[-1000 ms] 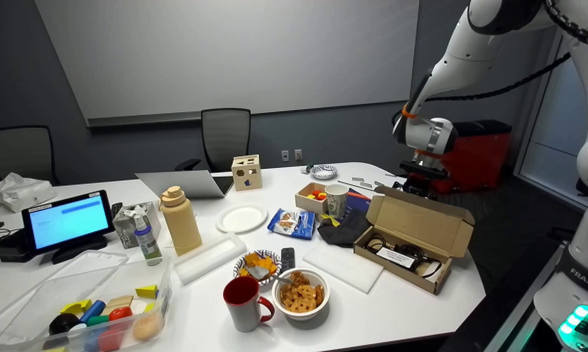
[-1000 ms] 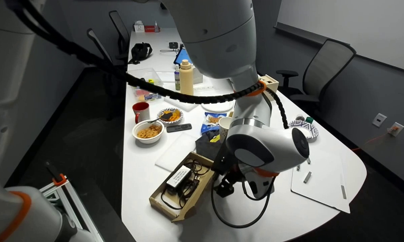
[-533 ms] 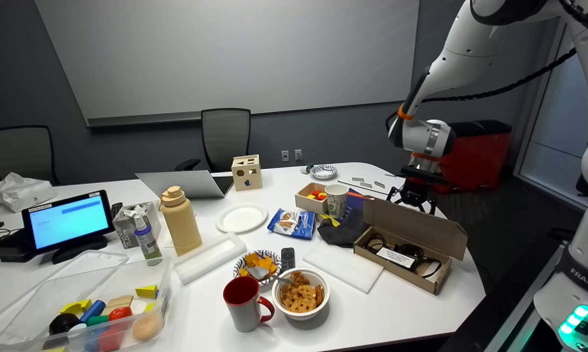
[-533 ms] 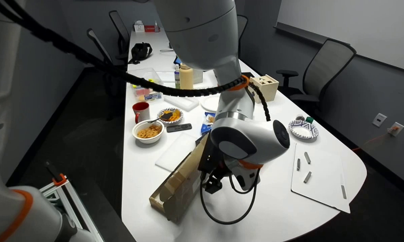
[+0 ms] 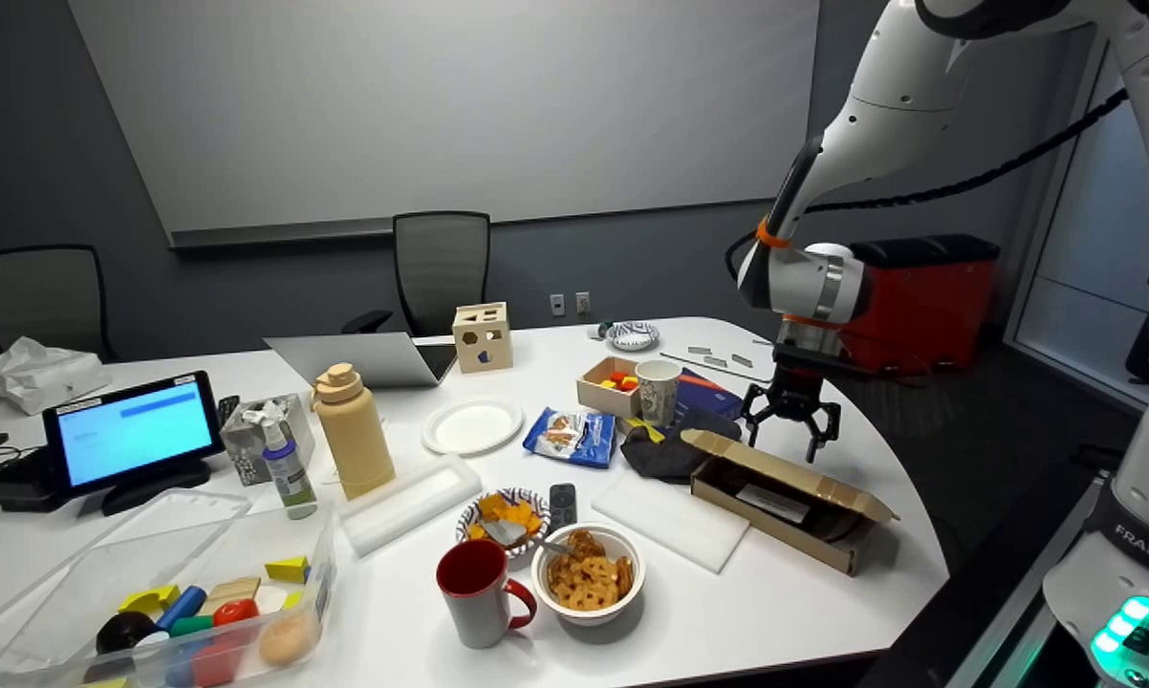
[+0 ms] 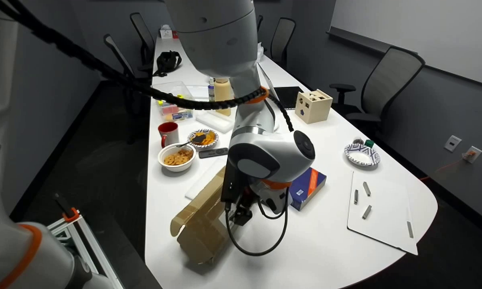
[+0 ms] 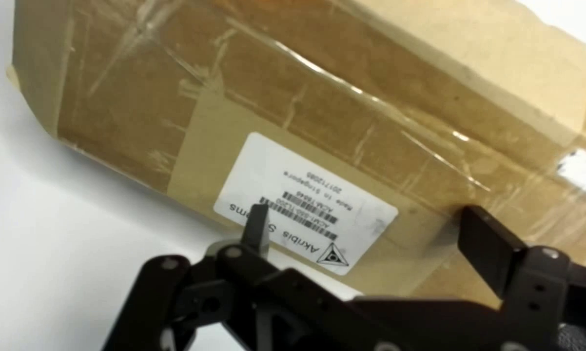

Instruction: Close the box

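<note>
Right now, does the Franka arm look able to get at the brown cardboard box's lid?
Probably yes: the claw stands open just behind the part-open lid in an exterior view, and nothing visible blocks the space between them. Whether they touch, I can't tell.
</note>
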